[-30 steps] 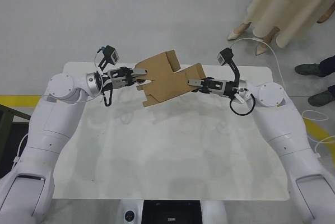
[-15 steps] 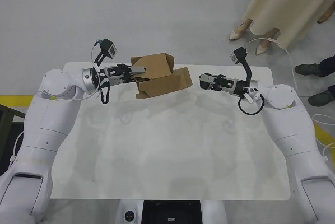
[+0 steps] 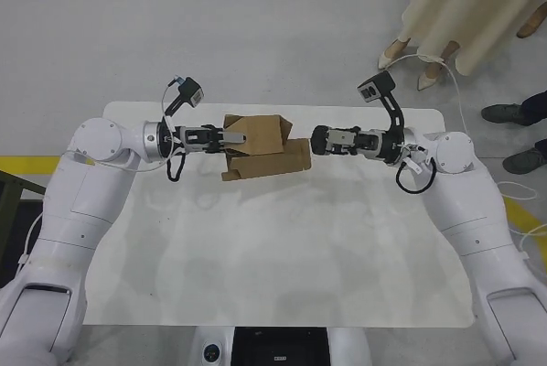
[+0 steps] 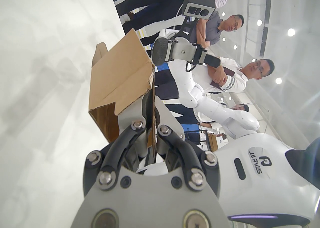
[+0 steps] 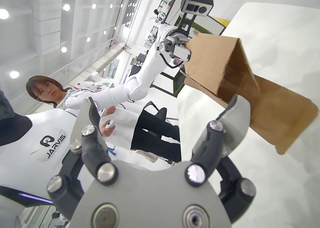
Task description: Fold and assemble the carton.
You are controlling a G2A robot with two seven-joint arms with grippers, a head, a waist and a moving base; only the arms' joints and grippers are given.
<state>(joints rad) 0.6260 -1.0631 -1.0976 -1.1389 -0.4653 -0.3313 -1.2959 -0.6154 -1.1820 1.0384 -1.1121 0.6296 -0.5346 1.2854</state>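
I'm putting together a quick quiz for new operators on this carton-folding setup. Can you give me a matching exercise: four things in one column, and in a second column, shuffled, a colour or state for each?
Column one
1. left gripper
2. right gripper
3. carton
4. table

Column two
A. white, lying under both arms
B. open, holding nothing
C. brown, partly folded
D. shut on a cardboard panel

Pairs: 1-D, 2-B, 3-C, 4-A
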